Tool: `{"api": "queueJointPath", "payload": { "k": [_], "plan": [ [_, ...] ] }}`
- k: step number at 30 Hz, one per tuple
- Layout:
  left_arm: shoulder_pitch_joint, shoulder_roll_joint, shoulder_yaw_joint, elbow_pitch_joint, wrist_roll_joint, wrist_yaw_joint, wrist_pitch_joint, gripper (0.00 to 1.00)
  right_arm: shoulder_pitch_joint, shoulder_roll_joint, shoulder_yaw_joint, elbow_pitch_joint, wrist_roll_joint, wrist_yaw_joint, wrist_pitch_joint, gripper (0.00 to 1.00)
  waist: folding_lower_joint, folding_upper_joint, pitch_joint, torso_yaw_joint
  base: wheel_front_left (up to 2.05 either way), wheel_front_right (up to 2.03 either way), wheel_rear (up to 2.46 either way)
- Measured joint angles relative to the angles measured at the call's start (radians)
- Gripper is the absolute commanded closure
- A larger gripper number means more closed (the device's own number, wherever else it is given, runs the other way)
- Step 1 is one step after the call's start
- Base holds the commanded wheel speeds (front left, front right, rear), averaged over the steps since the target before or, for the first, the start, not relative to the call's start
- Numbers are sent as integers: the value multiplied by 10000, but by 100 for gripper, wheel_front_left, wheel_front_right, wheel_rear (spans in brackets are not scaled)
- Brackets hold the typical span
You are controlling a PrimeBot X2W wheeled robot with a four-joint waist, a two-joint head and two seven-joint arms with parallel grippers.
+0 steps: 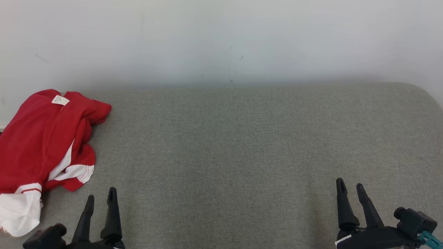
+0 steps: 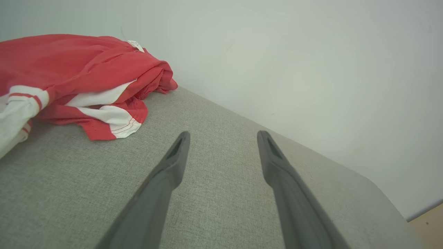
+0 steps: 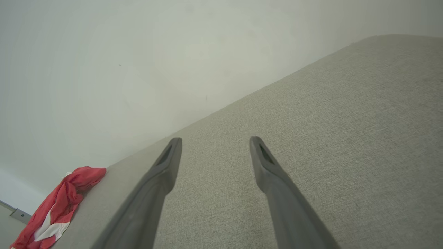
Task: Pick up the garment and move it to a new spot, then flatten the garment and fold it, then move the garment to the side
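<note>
A red garment [image 1: 41, 141] with white trim and a small white label lies crumpled at the far left of the grey fabric surface [image 1: 242, 145], part of it hanging over the left edge. It also appears as the garment [image 2: 76, 83] in the left wrist view and, small, the garment [image 3: 59, 207] in the right wrist view. My left gripper [image 1: 101, 193] stands open just right of and below the garment's lower hem, touching nothing. At the lower right my right gripper [image 1: 350, 185] is open and empty, far from the cloth.
A pale wall [image 1: 221, 41] runs along the back of the surface. The surface's right end curves off at a rounded corner [image 1: 425, 93]. A strip of tan floor [image 2: 429, 221] shows past that edge in the left wrist view.
</note>
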Motion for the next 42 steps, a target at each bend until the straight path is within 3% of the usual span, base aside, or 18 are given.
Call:
{"api": "queueJointPath", "payload": {
  "k": [17,42],
  "plan": [
    [192,242,-261,-79,1478,-67,-441,0,189,-4,63,-173,-1973,0,-431,0,0,0,-92,2,0,0,0],
    [296,408,-341,-79,3179,-82,-970,0,377,-13,13,-355,-3891,0,-917,0,0,0,-160,1,0,0,0]
  ]
}}
